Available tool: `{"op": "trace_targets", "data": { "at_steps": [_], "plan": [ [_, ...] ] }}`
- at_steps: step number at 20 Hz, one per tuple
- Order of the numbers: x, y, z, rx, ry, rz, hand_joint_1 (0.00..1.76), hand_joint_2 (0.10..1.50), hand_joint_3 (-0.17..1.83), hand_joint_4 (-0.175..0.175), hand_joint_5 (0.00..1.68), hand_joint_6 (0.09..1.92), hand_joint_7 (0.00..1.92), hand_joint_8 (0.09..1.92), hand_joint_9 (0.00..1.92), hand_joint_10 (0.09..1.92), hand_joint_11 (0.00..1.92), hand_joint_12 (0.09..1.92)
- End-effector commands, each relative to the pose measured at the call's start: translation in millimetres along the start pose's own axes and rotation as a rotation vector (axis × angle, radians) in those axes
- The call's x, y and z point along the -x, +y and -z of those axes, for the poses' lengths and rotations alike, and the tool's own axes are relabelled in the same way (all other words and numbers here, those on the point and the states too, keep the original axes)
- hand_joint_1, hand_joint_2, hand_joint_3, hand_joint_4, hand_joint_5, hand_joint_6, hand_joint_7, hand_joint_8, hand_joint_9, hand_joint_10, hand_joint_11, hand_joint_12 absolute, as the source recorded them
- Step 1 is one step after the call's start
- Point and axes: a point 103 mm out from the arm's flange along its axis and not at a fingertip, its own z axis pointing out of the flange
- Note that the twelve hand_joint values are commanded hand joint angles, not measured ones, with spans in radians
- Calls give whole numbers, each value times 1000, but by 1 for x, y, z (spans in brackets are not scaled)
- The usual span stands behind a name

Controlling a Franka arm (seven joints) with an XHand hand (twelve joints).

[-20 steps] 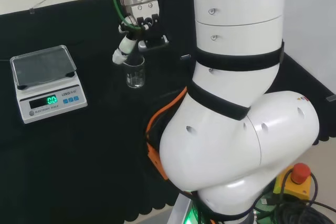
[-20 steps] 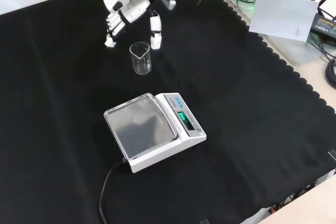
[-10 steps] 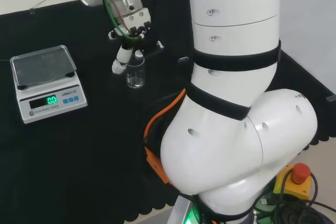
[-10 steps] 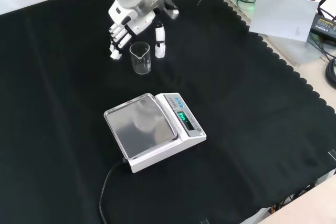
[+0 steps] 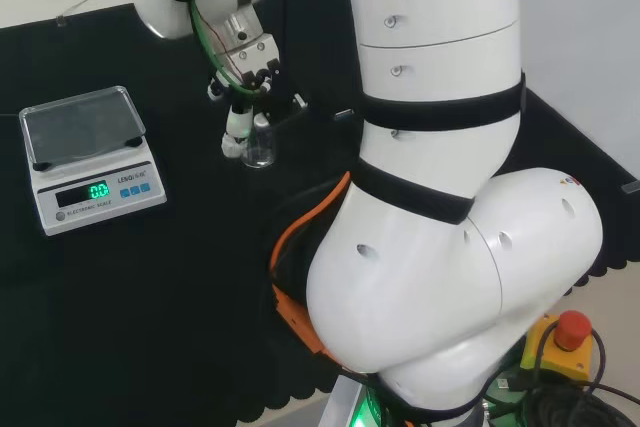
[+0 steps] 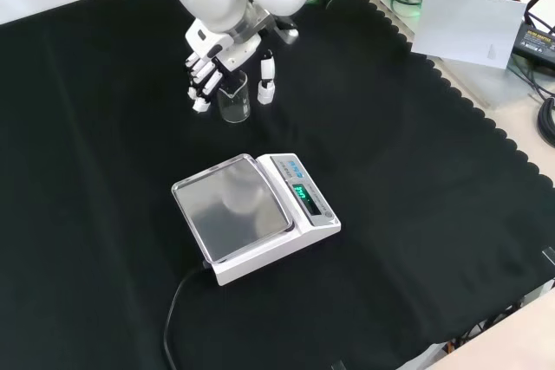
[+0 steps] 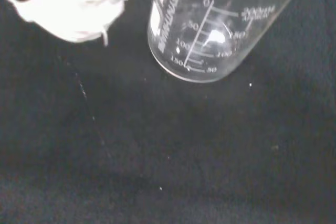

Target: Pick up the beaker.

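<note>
**Hand straddles the empty beaker on the black worktop**

A clear glass beaker (image 6: 233,102) stands upright on the black cloth of the worktop (image 6: 416,214), just beyond the far end of a white electronic scale (image 6: 256,216) in the front view. Up close in the wrist view the beaker (image 7: 210,30) shows white graduation marks down its wall and looks empty; the dark cloth shows plainly through its base.

The hand (image 6: 227,45) is down at the beaker. In the front view its fingers (image 6: 201,84) hang fairly straight on the beaker's left and the thumb (image 6: 266,75) stands on its right, so the glass sits between them. They are spread, not clasped round the glass. I cannot tell whether any fingertip touches it.

From the head view the beaker (image 5: 260,150) stands to the right of the scale (image 5: 88,157), whose steel pan is bare and whose display glows green. The hand (image 5: 243,82) reaches down just over the glass.
</note>
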Motion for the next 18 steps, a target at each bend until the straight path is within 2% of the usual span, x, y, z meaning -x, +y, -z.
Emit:
{"op": "trace_targets", "data": {
  "at_steps": [1,4,6,7,10,12,14,18],
  "plan": [
    [14,3,-15,-10,45,-42,943,499,374,90,343,87,136,719,223,915,0,1570],
    [18,3,-19,7,81,-62,1024,423,569,92,440,87,210,732,301,895,72,1577],
    [16,2,-18,36,92,-70,1083,387,673,92,522,109,313,749,407,867,187,1543],
    [15,2,-18,53,92,-74,1105,378,707,95,559,198,384,748,474,834,246,1525],
    [9,1,-17,103,106,-82,1149,375,754,115,612,721,600,757,672,751,431,1438],
    [6,1,-16,126,122,-87,1165,375,770,128,677,918,718,775,790,711,536,1387],
    [3,1,-16,139,131,-94,1171,376,782,133,743,982,802,783,880,672,616,1345],
    [3,1,-15,157,135,-99,1164,381,769,138,886,949,936,784,1011,604,722,1286]
  ]
}}
